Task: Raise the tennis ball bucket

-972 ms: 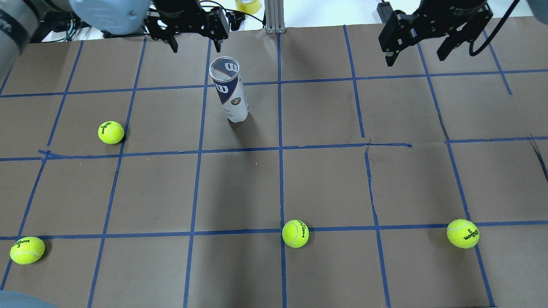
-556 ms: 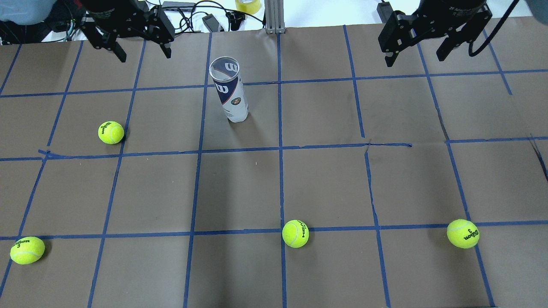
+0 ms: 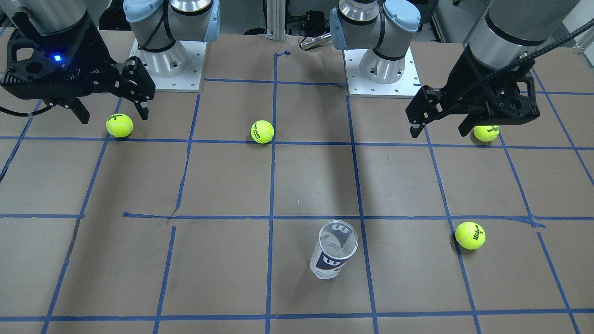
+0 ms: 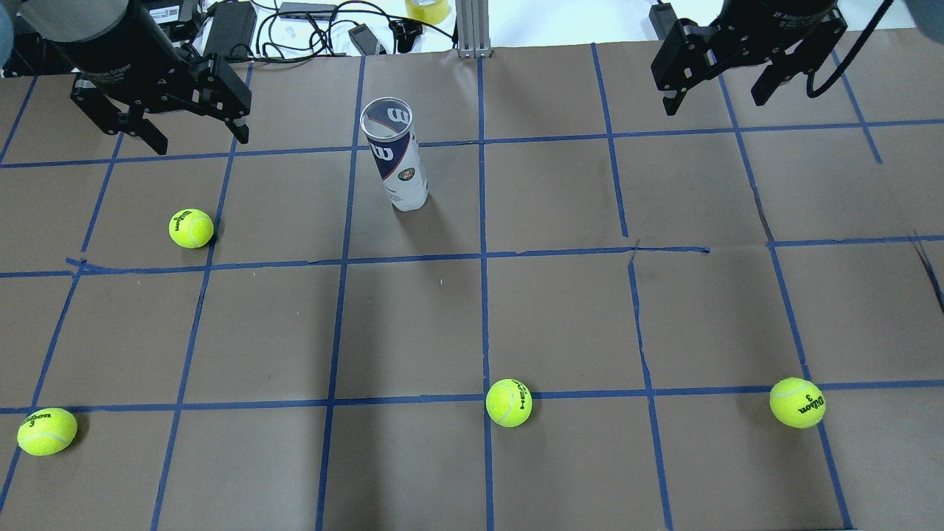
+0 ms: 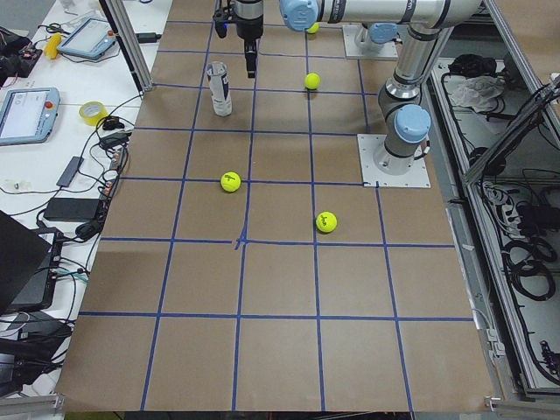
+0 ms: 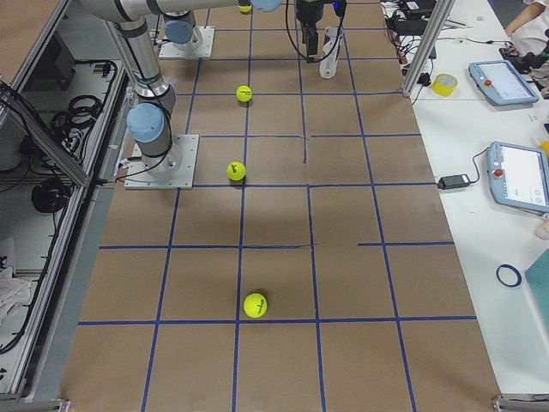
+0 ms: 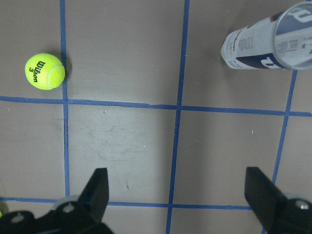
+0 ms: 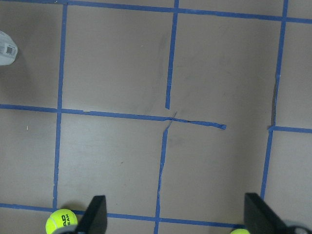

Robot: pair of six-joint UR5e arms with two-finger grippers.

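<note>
Clear plastic and tall, the tennis ball bucket point(image 4: 394, 155) stood upright between my left gripper point(image 4: 199, 141) and right gripper point(image 4: 714, 103), well apart from both; each gaped wide, empty. I judged an off-centre approach could topple it.

The tennis ball can point(image 4: 394, 155), upper centre of the overhead view, is clear glossy plastic with a smooth printed label. The table has a matt, smooth brown surface, gridded with blue tape point(image 4: 484, 317). The balls point(image 4: 509, 403) look fuzzy.
</note>
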